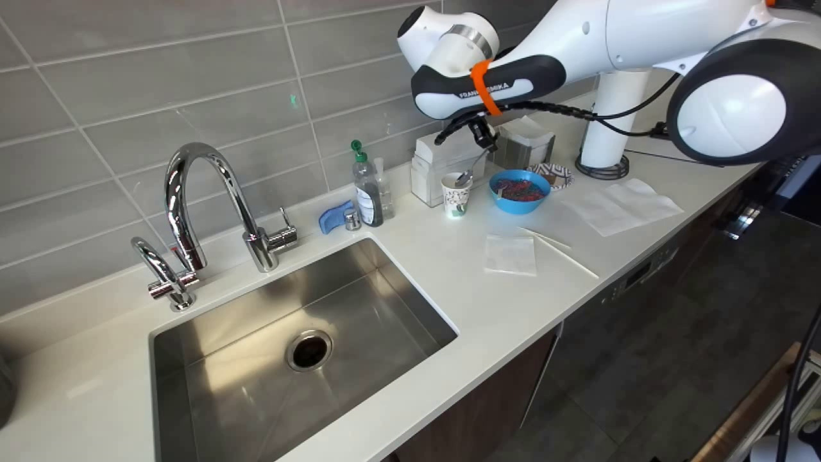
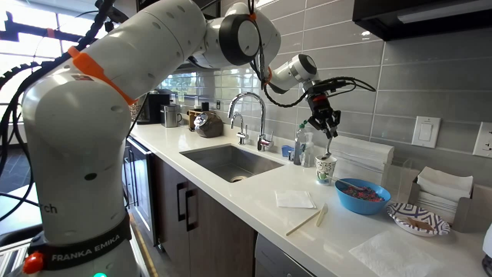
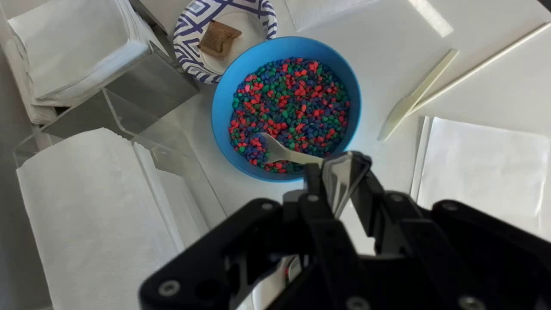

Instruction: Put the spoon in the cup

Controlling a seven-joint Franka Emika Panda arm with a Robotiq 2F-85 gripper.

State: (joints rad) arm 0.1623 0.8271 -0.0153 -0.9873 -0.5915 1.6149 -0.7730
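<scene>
Spoon [image 1: 464, 178], pinched in my gripper [image 2: 331, 134], hangs tilted at mouth of cup [image 1: 456, 203], left of blue bowl [image 1: 518, 206]. If I release too soon, spoon could catch rim, topple light-looking cup.

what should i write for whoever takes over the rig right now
Gripper: closed on the handle of the metal spoon, bowl end down.
Patterned cup: upright on the counter; spoon's bowl end at its mouth, whether inside the rim I can't tell.
Done: spoon grasped and held at the cup.
Left: probably lower it in, then release.
</scene>
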